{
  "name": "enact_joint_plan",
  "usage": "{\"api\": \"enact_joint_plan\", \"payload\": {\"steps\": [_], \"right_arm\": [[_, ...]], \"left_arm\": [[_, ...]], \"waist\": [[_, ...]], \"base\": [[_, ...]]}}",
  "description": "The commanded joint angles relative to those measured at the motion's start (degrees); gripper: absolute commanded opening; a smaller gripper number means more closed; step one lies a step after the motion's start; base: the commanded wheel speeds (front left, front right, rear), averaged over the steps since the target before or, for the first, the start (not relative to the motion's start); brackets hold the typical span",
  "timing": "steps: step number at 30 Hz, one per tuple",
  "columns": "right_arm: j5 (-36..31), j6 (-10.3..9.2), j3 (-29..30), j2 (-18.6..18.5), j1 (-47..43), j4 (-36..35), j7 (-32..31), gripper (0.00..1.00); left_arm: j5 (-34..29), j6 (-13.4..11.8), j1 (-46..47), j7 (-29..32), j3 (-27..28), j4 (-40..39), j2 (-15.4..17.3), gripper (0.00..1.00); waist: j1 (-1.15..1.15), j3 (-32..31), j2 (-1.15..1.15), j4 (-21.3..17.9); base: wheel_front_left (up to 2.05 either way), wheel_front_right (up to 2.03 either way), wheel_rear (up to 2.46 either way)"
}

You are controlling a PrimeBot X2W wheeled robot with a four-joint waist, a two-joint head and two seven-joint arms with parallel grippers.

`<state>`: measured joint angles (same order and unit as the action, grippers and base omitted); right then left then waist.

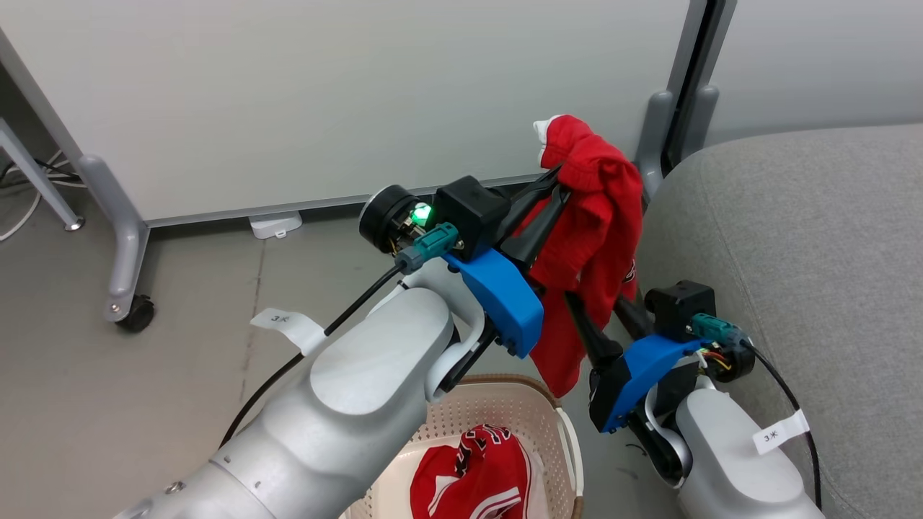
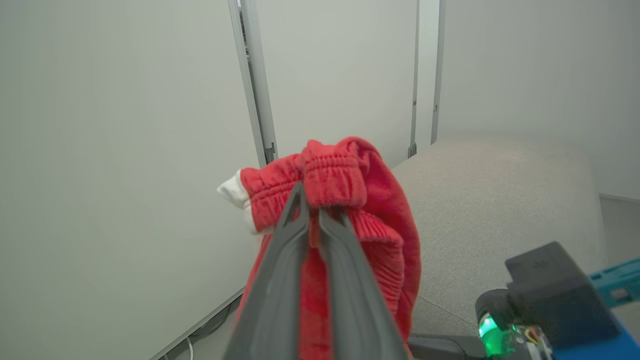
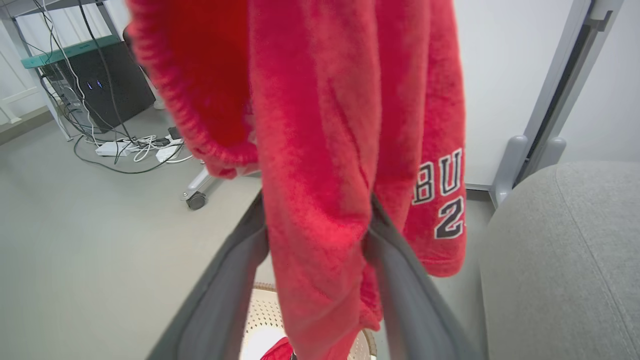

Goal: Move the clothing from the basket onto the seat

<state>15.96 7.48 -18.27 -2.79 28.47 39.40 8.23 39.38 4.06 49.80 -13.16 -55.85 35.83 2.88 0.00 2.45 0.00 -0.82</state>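
Left gripper (image 2: 311, 207) tight on fuzzy red garment (image 2: 385, 200); elastic waistband (image 2: 327, 177)

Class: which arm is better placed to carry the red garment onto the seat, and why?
Left. Left claw is shut on the garment, held above the basket beside the seat; right claw straddles the hanging cloth, jaws apart.
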Motion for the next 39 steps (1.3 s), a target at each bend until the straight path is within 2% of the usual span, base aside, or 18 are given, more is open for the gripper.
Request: {"api": "enact_joint_plan", "payload": {"steps": [1, 19, 20, 21, 22, 23, 24, 25, 26, 36, 39], "right_arm": [[0.67, 0.03, -0.39, -0.18, 1.23, 0.85, 0.66, 0.00], [4.22, 0.03, -3.60, -0.18, 3.35, 5.95, 4.48, 0.00], [4.30, 0.03, -3.67, -0.18, 3.46, 6.11, 4.54, 0.00], [4.30, 0.03, -3.67, -0.18, 3.46, 6.11, 4.54, 0.00], [4.37, 0.03, -3.74, -0.18, 3.57, 6.26, 4.66, 0.00], [4.45, 0.03, -3.83, -0.18, 3.66, 6.39, 4.68, 0.00], [4.55, 0.03, -3.89, -0.18, 3.75, 6.55, 4.82, 0.00], [4.67, 0.03, -3.98, -0.18, 3.84, 6.69, 4.93, 0.00], [4.78, 0.03, -4.04, -0.18, 3.92, 6.82, 5.00, 0.00], [4.89, 0.03, -4.28, -0.18, 4.41, 7.86, 5.58, 0.00], [5.03, 0.03, -4.23, -0.19, 4.56, 7.82, 5.78, 0.00]], "left_arm": [[0.39, -0.27, 1.06, -0.33, -0.27, 0.30, 0.01, 0.00], [2.16, -1.32, 1.48, -1.37, -2.77, 2.37, 0.02, 0.00], [2.27, -1.33, 1.43, -1.41, -2.91, 2.44, 0.01, 0.05], [2.27, -1.33, 1.43, -1.41, -2.91, 2.44, 0.01, 0.05], [2.43, -1.30, 1.38, -1.45, -3.02, 2.54, 0.00, 0.14], [2.59, -1.21, 1.27, -1.45, -3.15, 2.69, 0.01, 0.35], [2.79, -1.03, 1.19, -1.14, -3.37, 2.92, 0.02, 0.44], [3.13, -0.77, 1.09, -0.77, -3.55, 3.08, 0.01, 0.74], [3.48, -0.70, 0.92, -0.44, -3.58, 3.31, 0.02, 1.00], [4.61, -1.40, -0.21, -1.02, -3.54, 4.54, 0.04, 1.00], [4.96, -1.69, -2.33, -1.62, -2.59, 4.28, 0.96, 1.00]], "waist": [[0.00, -0.10, 0.00, 0.20], [0.00, -0.84, 0.00, -0.37], [0.00, -0.86, 0.00, -0.39], [0.00, -0.86, 0.00, -0.39], [0.00, -0.89, 0.00, -0.41], [0.00, -0.92, 0.00, -0.44], [0.00, -0.94, 0.00, -0.48], [0.00, -0.95, 0.00, -0.50], [0.00, -0.97, 0.00, -0.52], [0.00, -0.94, 0.00, -0.51], [0.00, -0.87, 0.00, -0.68]], "base": [[0.00, 0.00, 0.00], [0.00, 0.00, 0.00], [0.00, 0.00, 0.00], [0.00, 0.00, 0.00], [0.00, 0.00, 0.00], [0.00, 0.00, 0.00], [0.00, 0.00, 0.00], [0.00, 0.00, 0.00], [0.00, 0.00, 0.00], [0.00, 0.00, 0.00], [0.00, 0.00, 0.00]]}}
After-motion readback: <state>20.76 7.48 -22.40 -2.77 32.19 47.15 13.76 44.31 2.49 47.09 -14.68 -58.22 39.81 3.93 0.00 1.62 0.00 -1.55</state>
